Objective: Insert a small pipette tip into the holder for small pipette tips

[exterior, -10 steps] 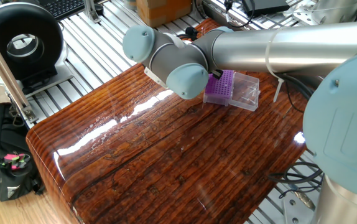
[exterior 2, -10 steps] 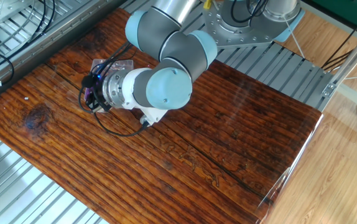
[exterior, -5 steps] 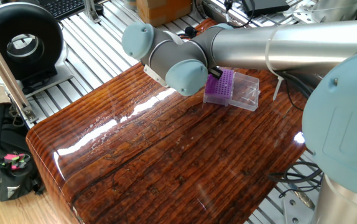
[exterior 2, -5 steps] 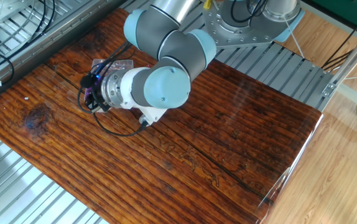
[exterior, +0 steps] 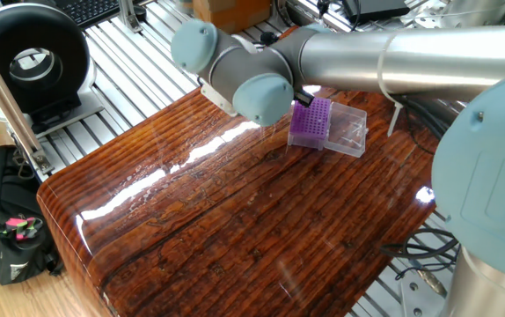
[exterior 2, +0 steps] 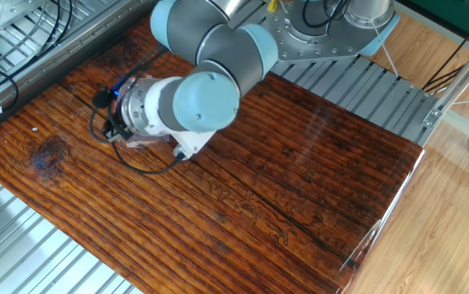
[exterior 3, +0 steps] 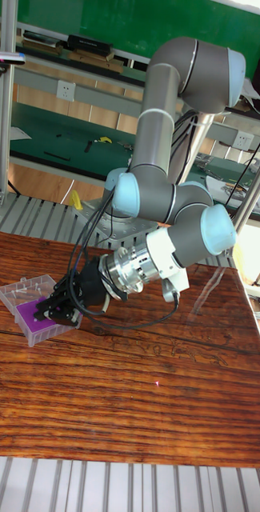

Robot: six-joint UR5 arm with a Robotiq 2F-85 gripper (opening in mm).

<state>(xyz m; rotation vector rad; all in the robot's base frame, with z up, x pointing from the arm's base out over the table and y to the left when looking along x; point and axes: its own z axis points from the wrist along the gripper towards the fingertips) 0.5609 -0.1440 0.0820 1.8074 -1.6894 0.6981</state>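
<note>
Jaws (exterior 3: pixel 51 310) now higher above purple holder (exterior: pixel 312 122) than before.

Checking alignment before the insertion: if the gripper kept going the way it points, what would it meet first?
Most likely the holder for small pipette tips: the gripper points down at its purple top, though the remaining gap is unclear.

We saw broad bare desk (exterior: pixel 235 229) around us; only the holder (exterior: pixel 311 122) and our tool (exterior 3: pixel 56 307) over it crowded the far corner.
</note>
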